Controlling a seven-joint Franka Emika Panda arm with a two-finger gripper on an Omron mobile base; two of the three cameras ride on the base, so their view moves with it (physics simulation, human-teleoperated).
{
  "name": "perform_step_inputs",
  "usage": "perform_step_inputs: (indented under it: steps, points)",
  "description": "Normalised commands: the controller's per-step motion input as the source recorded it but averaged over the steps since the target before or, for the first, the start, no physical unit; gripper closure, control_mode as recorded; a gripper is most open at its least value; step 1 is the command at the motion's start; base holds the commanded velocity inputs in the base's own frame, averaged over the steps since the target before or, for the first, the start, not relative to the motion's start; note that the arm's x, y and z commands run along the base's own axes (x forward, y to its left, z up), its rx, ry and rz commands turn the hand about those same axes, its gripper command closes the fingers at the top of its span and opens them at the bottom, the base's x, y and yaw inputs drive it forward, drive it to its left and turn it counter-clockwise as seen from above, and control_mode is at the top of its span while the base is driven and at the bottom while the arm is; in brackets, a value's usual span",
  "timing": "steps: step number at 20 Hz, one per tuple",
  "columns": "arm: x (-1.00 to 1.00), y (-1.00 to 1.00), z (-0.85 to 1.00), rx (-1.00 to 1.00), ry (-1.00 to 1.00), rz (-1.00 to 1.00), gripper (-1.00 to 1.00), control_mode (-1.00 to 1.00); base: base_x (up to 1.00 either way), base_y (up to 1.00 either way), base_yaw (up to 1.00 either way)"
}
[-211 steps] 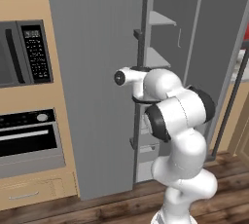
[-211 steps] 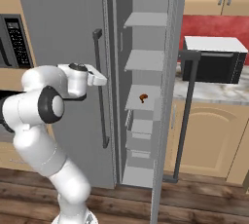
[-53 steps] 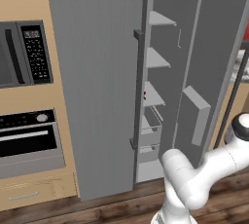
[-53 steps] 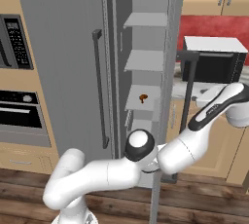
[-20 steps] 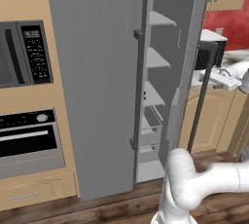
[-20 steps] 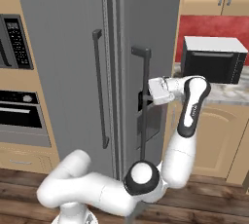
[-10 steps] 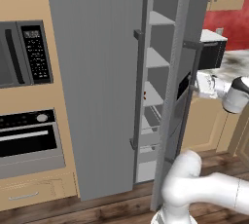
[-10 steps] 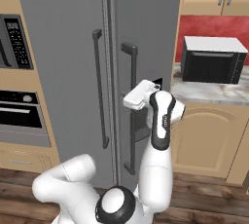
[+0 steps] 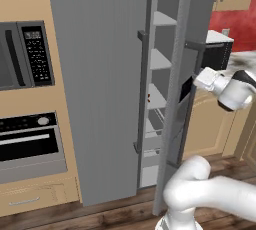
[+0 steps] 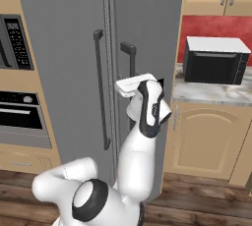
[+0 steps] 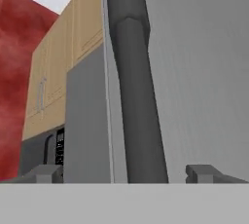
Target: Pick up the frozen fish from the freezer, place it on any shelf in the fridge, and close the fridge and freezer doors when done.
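Note:
The freezer door (image 9: 176, 99), the slim one with the dark dispenser recess (image 9: 185, 89), stands partly open, with a clear gap to its frame. Through that gap I see the freezer's short pale shelves (image 9: 159, 60) and a small orange-brown lump (image 9: 149, 96). My gripper (image 9: 196, 79) (image 10: 124, 87) is open against the door's outer face. In the hand view its fingertips (image 11: 44, 173) stand on either side of the door's vertical bar handle (image 11: 138, 96) (image 10: 130, 68) without gripping it. The wide fridge door (image 9: 100, 84) (image 10: 59, 63) is shut. The frozen fish is hidden.
A black microwave (image 10: 214, 60) sits on the marble counter (image 10: 211, 94) right of the unit, above wooden cabinets (image 10: 202, 141). A built-in microwave (image 9: 25, 54) and wall oven (image 9: 30, 139) fill the wall to the left. My arm crosses in front of the doors.
The freezer door has swung further closed but is still partly open. My hand moved left with it and stays against its face, jaws wide.

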Motion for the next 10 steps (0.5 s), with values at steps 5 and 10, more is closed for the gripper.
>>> perform_step_inputs:
  steps: [5, 10]
  points:
    - [0.49, 0.2, 0.25, 0.13, 0.0, -0.22, -1.0, -1.0, 0.0, 0.0, 0.0]
    - [0.63, 0.14, 0.21, 0.0, 0.0, -0.17, -1.0, -1.0, 0.0, 0.0, 0.0]
